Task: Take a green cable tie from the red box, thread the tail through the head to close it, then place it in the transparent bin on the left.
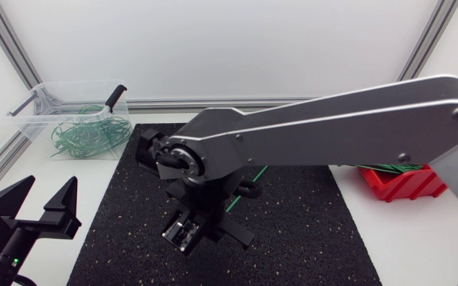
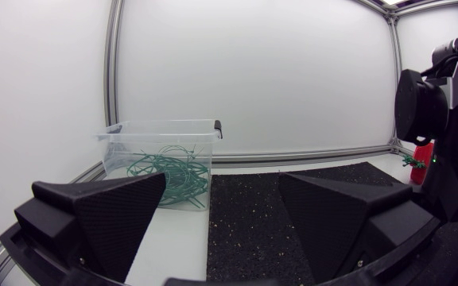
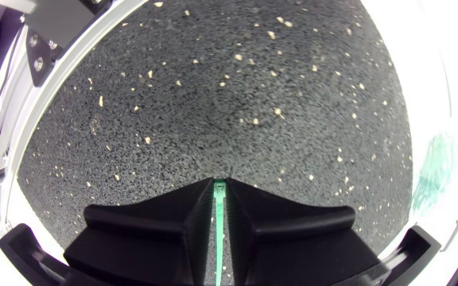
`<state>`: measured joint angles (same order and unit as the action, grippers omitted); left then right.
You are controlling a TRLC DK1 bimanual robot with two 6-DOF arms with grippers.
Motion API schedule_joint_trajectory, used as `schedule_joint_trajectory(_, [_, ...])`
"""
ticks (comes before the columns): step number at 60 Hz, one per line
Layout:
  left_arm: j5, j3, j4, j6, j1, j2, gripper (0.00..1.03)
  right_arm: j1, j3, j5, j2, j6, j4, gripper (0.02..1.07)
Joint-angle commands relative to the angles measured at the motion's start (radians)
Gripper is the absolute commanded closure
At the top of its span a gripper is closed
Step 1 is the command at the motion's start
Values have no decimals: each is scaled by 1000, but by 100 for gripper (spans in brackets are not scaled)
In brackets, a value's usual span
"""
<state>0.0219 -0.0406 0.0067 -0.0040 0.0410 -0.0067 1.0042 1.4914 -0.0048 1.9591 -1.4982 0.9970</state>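
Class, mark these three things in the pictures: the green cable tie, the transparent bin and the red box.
green cable tie (image 3: 219, 218), right wrist view, on the strap behind its head.
transparent bin (image 2: 130, 147), left wrist view, on the bare near wall.
red box (image 1: 396, 187), head view, on its outer wall.

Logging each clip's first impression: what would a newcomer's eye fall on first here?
The right arm, stretched across the black mat from the right, with its pincer shut on a green tie over the mat. Next, the bin at the table's far left, holding a tangle of green ties, and the left pincer, open at the near left.
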Motion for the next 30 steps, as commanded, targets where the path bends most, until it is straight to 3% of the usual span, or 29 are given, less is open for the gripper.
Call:
schedule_joint_trajectory(1, [-5, 38, -25, -7, 7, -4, 4, -26, 59, -24, -28, 39, 34, 92])
schedule_joint_trajectory(30, [7, 25, -7, -16, 0, -9, 8, -184, 305, -238, -62, 144, 290, 101])
